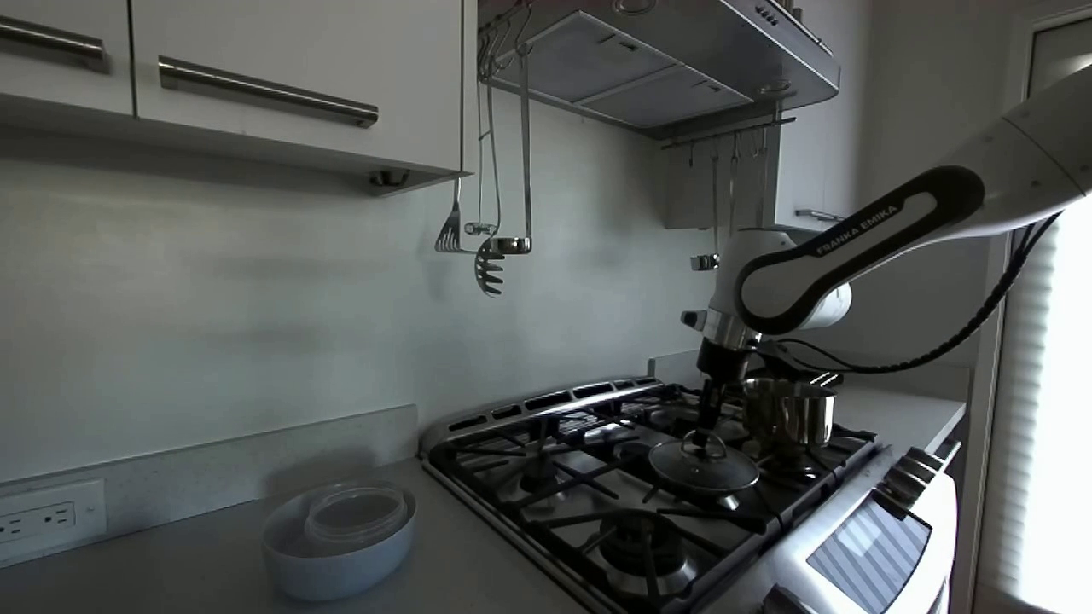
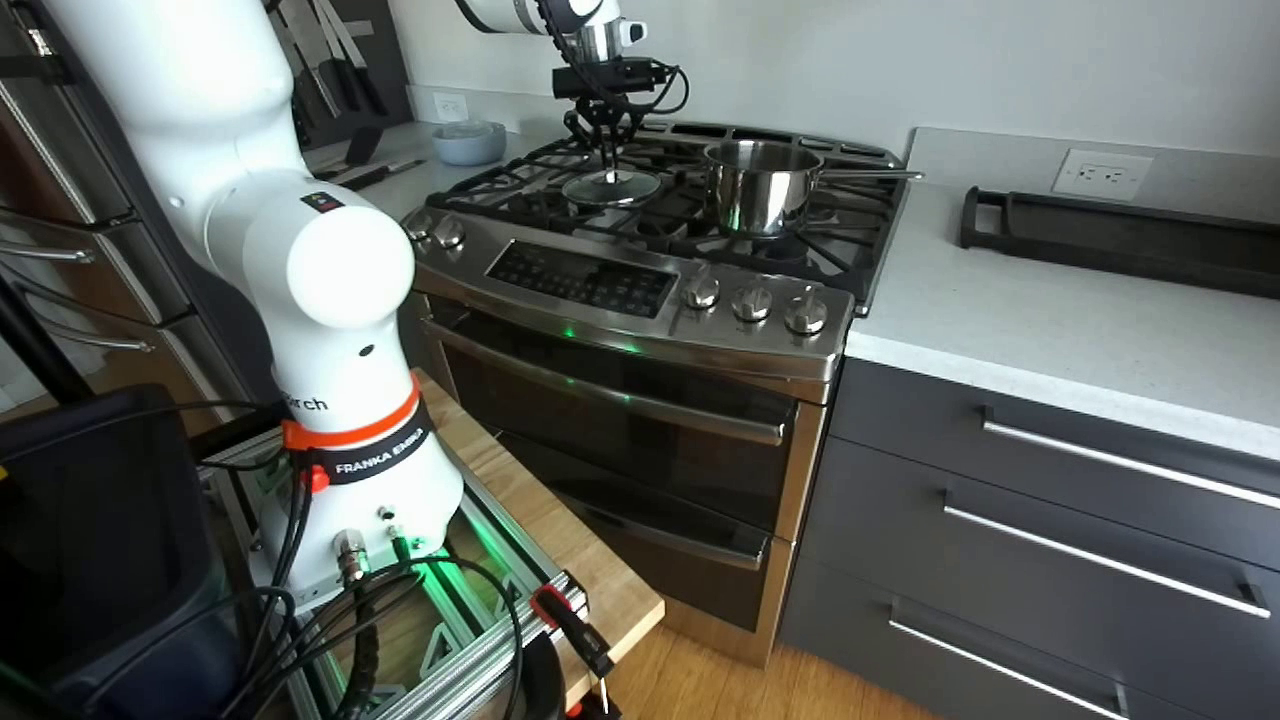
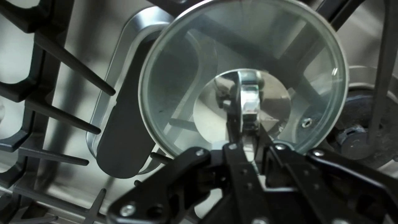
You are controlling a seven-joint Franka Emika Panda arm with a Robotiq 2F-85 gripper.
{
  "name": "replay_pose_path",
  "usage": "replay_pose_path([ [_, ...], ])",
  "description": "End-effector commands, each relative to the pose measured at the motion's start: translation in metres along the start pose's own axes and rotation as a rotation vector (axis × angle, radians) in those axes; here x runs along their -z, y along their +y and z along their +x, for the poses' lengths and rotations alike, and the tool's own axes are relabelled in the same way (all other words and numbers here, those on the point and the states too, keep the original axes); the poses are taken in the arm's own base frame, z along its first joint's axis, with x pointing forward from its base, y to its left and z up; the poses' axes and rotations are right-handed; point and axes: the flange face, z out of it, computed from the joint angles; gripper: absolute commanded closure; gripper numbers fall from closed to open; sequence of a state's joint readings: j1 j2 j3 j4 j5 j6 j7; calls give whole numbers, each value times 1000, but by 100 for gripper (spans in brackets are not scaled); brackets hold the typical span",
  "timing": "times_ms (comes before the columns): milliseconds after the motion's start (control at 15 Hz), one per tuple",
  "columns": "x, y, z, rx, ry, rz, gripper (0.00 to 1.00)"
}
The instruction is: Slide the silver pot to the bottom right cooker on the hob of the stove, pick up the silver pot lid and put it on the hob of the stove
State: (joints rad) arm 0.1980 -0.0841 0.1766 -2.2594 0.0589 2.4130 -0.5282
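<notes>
The silver pot lid is clear glass with a metal rim and a shiny loop handle. It shows in both exterior views (image 1: 682,467) (image 2: 590,190) and the wrist view (image 3: 174,77). My gripper (image 1: 701,437) (image 2: 609,160) (image 3: 246,127) points down with its fingers on either side of the handle, shut on it. The lid is over the hob's middle grate; I cannot tell if it touches. The silver pot (image 1: 806,416) (image 2: 760,190) stands upright on the grates of the hob of the stove (image 2: 590,258), right of the lid. The bottom right cooker (image 2: 783,248) is partly hidden by the pot.
A pale bowl (image 1: 337,558) (image 2: 470,145) holding clear containers stands on the counter beside the hob. A black tray (image 2: 1120,240) lies on the opposite counter. The range hood (image 1: 665,60) and hanging utensils (image 1: 512,246) are above. Knobs (image 2: 752,302) line the stove front.
</notes>
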Motion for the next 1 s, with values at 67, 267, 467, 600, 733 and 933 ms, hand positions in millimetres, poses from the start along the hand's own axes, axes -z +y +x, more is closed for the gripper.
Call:
replay_pose_path([
  [67, 4, -5, -5, -17, 5, -13, 96],
  [267, 2, -6, -5, -22, 6, -10, 96],
  [467, 0, -8, -5, -44, 14, -6, 96],
  [600, -2, -10, -5, -54, 10, -3, 96],
  [733, -3, -12, -5, -60, 8, -2, 96],
  [933, -5, -13, -5, -68, 5, -2, 96],
])
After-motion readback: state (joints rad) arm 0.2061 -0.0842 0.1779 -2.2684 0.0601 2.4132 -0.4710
